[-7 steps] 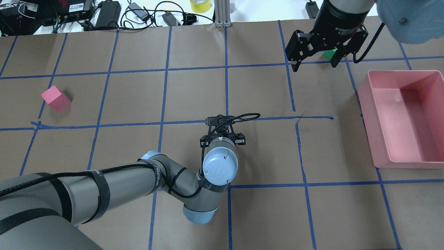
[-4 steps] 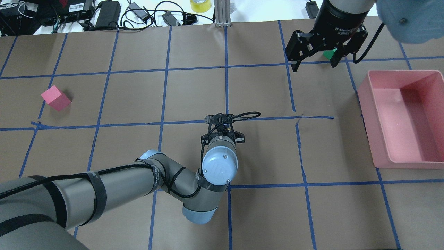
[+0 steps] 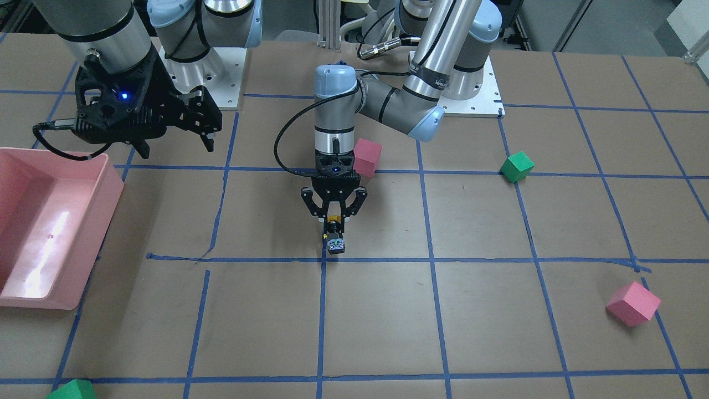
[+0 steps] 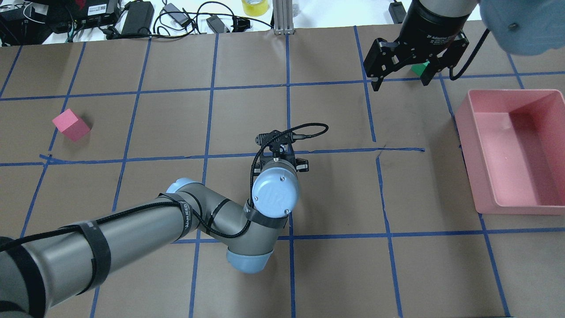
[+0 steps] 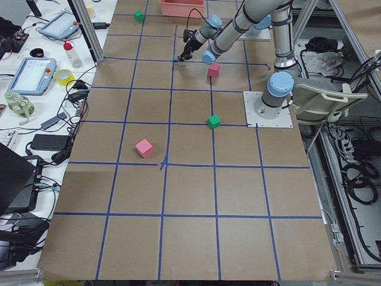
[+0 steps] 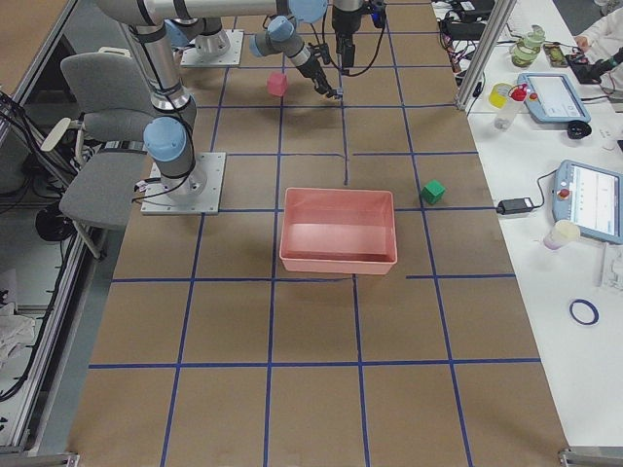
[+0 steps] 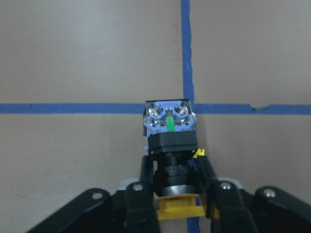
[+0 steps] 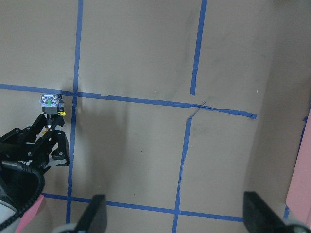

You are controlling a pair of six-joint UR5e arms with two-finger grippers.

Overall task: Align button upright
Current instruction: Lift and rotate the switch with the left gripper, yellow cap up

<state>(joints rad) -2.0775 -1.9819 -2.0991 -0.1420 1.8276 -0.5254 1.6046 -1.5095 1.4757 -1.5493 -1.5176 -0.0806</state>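
The button [image 3: 335,239] has a yellow cap, a black body and a silvery contact base. My left gripper [image 3: 332,220] points down at the table's middle and is shut on it just below the cap. In the left wrist view the button [image 7: 171,141] lies tilted between the fingers [image 7: 146,172], its contact base pointing away over a blue tape crossing. It is not upright. In the overhead view the wrist hides the button. My right gripper [image 3: 177,145] hangs open and empty, high above the table; it also shows in the overhead view [image 4: 401,81].
A pink bin [image 3: 108,183] stands on my right side. A pink cube [image 3: 367,157] sits just behind the left gripper. A green cube [image 3: 517,166] and another pink cube [image 3: 633,303] lie on my left side. A green cube [image 4: 419,69] lies well beyond the right gripper, farther from my base.
My left arm has moved only a little. The right arm has not moved.
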